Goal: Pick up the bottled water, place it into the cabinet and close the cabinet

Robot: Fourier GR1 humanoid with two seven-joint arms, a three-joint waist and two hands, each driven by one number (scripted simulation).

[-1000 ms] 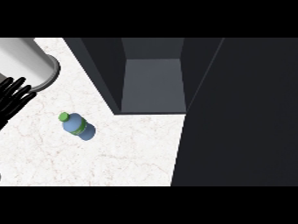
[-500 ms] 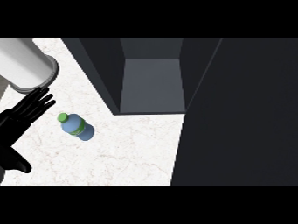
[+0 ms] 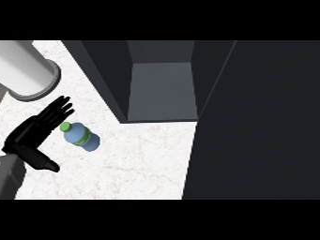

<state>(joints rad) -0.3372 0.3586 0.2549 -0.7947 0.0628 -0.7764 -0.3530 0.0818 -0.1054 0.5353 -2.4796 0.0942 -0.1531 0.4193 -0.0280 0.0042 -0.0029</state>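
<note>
The left hand (image 3: 34, 133), fingers (image 3: 57, 110) spread open, flanks the bottled water (image 3: 80, 136) standing on the counter (image 3: 141, 159), positioned to grasp it before the open cabinet (image 3: 161, 89).

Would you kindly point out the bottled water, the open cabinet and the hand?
bottled water (image 3: 81, 136), head view, on its blue body.
cabinet (image 3: 161, 91), head view, on its inner floor.
left hand (image 3: 32, 132), head view, on its palm.

Open left robot hand (image 3: 36, 132) just beside bottled water (image 3: 80, 137) on counter (image 3: 141, 159), open cabinet (image 3: 161, 89) behind.
</note>
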